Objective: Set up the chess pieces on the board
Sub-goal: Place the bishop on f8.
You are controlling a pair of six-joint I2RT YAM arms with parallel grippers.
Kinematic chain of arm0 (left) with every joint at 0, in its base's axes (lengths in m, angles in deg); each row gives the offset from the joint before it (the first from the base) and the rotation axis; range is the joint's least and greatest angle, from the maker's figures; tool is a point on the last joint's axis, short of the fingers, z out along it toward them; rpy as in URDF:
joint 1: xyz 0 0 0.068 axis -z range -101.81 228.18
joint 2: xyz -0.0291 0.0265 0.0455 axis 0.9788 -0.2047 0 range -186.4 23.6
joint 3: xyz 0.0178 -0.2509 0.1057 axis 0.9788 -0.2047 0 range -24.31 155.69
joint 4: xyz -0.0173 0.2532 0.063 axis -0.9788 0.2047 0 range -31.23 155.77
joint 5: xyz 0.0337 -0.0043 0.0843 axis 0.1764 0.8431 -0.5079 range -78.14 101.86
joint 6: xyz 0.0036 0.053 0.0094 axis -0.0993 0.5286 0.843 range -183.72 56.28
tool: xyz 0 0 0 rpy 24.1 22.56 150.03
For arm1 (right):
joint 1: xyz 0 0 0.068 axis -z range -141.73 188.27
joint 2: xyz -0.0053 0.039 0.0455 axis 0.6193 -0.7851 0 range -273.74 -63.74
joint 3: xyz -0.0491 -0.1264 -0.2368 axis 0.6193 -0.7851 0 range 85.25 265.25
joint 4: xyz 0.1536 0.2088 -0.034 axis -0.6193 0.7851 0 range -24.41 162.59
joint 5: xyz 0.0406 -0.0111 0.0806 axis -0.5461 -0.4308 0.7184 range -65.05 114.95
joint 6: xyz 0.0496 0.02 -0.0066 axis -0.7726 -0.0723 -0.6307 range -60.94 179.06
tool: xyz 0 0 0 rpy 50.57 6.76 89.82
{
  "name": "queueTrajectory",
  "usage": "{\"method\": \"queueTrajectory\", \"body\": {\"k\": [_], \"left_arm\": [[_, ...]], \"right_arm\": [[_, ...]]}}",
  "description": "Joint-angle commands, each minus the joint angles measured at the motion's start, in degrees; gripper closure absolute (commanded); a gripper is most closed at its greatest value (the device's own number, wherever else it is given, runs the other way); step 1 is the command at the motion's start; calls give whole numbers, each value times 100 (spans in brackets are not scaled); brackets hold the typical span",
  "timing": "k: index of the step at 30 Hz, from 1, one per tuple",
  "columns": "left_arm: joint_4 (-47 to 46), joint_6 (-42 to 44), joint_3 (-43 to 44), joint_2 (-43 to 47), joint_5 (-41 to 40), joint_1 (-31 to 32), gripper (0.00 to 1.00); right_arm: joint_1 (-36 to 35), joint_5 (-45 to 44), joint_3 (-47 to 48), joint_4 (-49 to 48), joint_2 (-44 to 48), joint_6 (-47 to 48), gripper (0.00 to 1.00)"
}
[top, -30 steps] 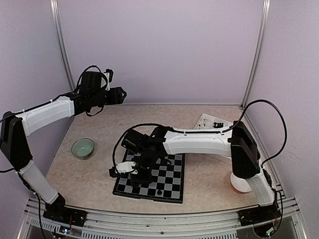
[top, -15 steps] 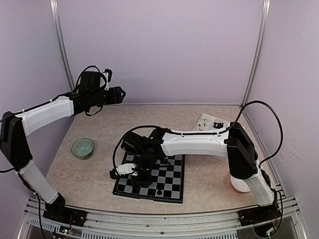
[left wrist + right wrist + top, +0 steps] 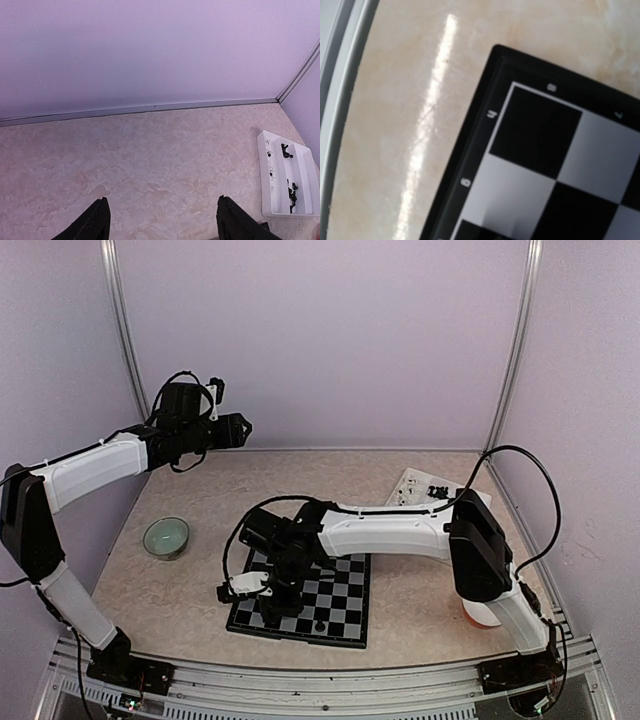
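Note:
The board (image 3: pixel 335 602), black and grey checks, lies on the table near the front. One black chess piece (image 3: pixel 319 624) stands near its front edge. More black chess pieces (image 3: pixel 437 490) lie in a white tray; they also show in the left wrist view (image 3: pixel 291 190). My right gripper (image 3: pixel 272 598) points down over the board's near left part. The right wrist view shows only the board's corner (image 3: pixel 535 165) very close, with no fingers and no piece, so its jaws cannot be judged. My left gripper (image 3: pixel 243 427) is held high at the back left, open and empty (image 3: pixel 165 222).
The white compartment tray (image 3: pixel 412 483) sits at the back right, also in the left wrist view (image 3: pixel 264 175). A green bowl (image 3: pixel 166 537) stands left of the board. An orange and white object (image 3: pixel 482 612) sits by the right arm's base. Purple walls enclose the table.
My right arm has come down a little over the board's left side. The left arm has barely moved.

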Motion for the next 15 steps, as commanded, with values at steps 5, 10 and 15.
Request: {"method": "queueTrajectory", "body": {"k": [5, 10, 15], "left_arm": [[-8, -61, 194, 194, 82, -65, 27], [-8, -62, 199, 193, 82, -67, 27], [-2, -71, 201, 160, 226, -68, 27]], "right_arm": [[-112, 42, 147, 104, -158, -43, 88], [-115, -66, 138, 101, -102, -56, 74], [-116, -187, 169, 130, 67, -15, 65]]}}
